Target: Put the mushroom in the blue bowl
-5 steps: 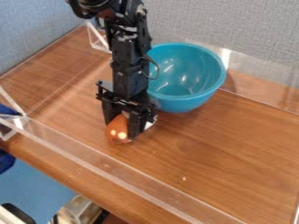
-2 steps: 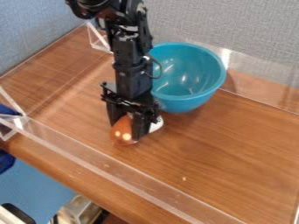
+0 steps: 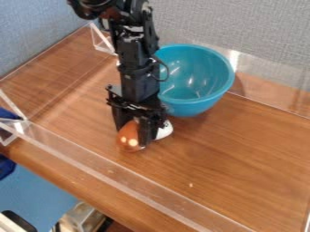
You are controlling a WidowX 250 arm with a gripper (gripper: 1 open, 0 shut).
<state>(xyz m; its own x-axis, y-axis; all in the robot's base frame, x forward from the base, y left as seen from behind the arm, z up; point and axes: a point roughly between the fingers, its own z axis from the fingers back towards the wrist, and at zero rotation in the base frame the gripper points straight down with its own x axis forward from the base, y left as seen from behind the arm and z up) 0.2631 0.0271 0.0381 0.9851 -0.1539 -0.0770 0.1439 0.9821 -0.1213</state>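
The gripper (image 3: 140,134) is holding the mushroom (image 3: 130,137), its fingers parted around it, near the blue bowl (image 3: 195,80).

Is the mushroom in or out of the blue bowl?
Out: the mushroom shows on the near side of the blue bowl, outside its rim, down by the gripper.

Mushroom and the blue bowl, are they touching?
Apart: the camera view shows bare wood between the mushroom's white stem and the blue bowl.
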